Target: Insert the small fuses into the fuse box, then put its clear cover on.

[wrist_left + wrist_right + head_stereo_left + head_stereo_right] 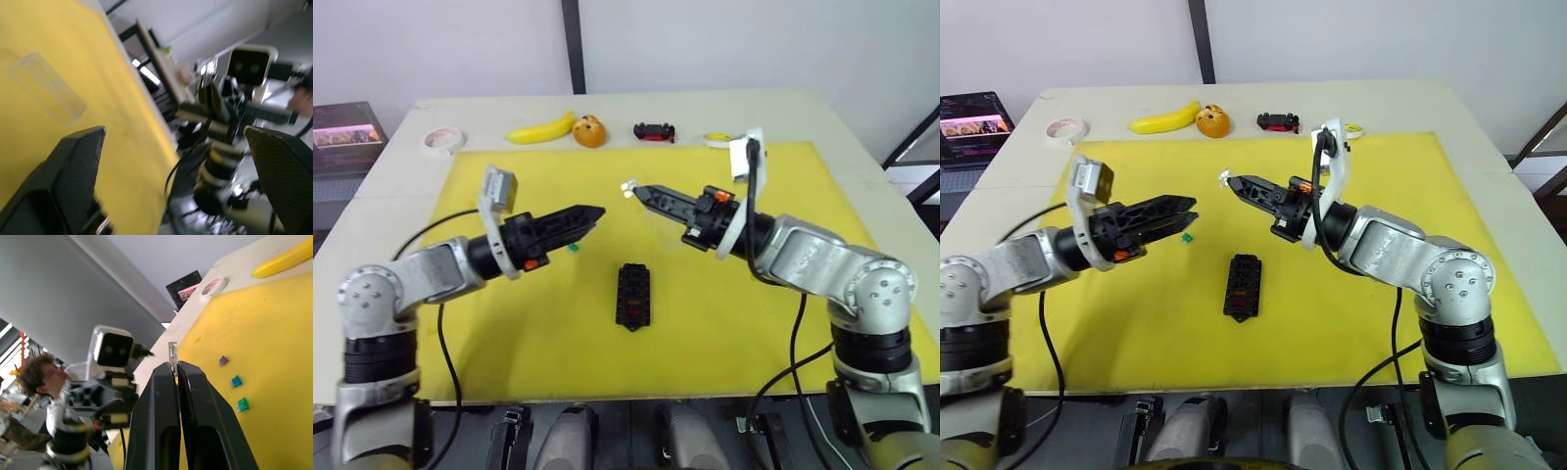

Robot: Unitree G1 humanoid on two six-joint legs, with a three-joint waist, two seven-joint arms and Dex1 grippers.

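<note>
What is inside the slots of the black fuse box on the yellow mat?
In the fuse box, some slots show red or orange fuses. The other slots look dark, so I cannot tell if they are empty. No clear cover lies on top of it.

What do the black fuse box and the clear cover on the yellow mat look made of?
The black rectangular fuse box looks like matte moulded plastic: dull, with crisp slot edges. The transparent rectangular cover looks like thin glossy plastic, since the yellow mat shows through it; glass can't be ruled out.

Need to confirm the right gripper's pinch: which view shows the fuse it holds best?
Right wrist view: the pale fuse pokes out between the right gripper's closed fingertips. Both eye views show it as a small whitish speck at the tip.
</note>
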